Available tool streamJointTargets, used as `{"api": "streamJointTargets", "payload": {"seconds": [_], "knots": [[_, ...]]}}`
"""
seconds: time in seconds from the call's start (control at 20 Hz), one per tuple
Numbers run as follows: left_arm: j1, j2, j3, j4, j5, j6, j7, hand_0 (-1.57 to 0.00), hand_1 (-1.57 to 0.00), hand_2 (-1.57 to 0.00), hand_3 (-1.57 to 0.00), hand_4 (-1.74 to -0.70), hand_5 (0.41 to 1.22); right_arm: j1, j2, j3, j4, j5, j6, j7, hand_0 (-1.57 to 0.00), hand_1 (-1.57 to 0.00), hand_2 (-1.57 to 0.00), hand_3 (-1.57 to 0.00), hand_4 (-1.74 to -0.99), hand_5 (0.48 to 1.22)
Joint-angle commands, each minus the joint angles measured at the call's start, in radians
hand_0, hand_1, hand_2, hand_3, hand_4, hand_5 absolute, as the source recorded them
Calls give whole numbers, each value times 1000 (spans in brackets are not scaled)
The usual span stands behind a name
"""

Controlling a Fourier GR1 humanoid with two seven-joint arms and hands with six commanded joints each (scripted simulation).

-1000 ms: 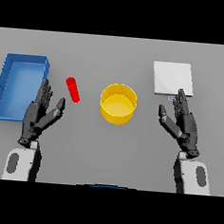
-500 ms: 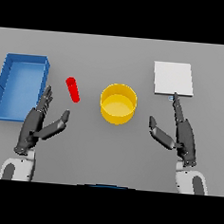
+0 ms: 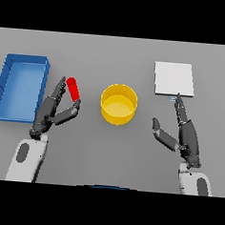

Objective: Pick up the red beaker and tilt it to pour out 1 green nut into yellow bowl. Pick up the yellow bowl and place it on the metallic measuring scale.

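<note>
Reaching for the red beaker [image 3: 73, 89], the left hand [image 3: 51, 112] is spread wide, maybe touching it, ready to grab.

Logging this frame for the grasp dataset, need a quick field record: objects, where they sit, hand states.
beaker: red beaker, left of the bowl, between the left hand's fingers and thumb; whether gripped cannot be told
bowl: yellow bowl, table centre, upright, untouched
scale: pale square scale, far right, nothing on it
tray: blue tray, far left
left hand: left hand, reaching around the beaker, fingers spread
right hand: right hand, open, fingers straight, fingertips near the scale's front edge
task stage: beaker not lifted, bowl not moved
</note>
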State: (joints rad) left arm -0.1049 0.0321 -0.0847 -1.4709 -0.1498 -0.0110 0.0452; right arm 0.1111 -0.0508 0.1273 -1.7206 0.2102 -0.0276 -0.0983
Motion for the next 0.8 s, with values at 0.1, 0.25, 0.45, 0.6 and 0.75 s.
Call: {"api": "streamJointTargets", "payload": {"seconds": [0.1,0.25,0.45,0.6,0.75], "knots": [[-67,4,28,95,-8,16,0,1,1,1,1,-1359,726,0,13,6,-1,8,-10,12,1,1,1,1,-1331,686],[-127,-1,51,191,-2,18,-10,1,1,1,1,-1339,717,-9,1,-8,-4,-9,-1,28,1,1,1,1,-1341,689],[-210,-1,78,289,1,23,-42,1,1,1,1,-1321,713,-11,-3,-16,1,-21,5,29,1,1,1,1,-1336,688],[-250,2,88,335,5,16,-58,1,1,1,1,-1314,704,-5,14,-3,15,-9,-2,12,1,1,1,1,-1332,685],[-289,2,93,377,0,16,-56,1,1,1,1,-1318,708,-10,2,-12,10,-14,1,15,1,1,1,1,-1320,683]]}}
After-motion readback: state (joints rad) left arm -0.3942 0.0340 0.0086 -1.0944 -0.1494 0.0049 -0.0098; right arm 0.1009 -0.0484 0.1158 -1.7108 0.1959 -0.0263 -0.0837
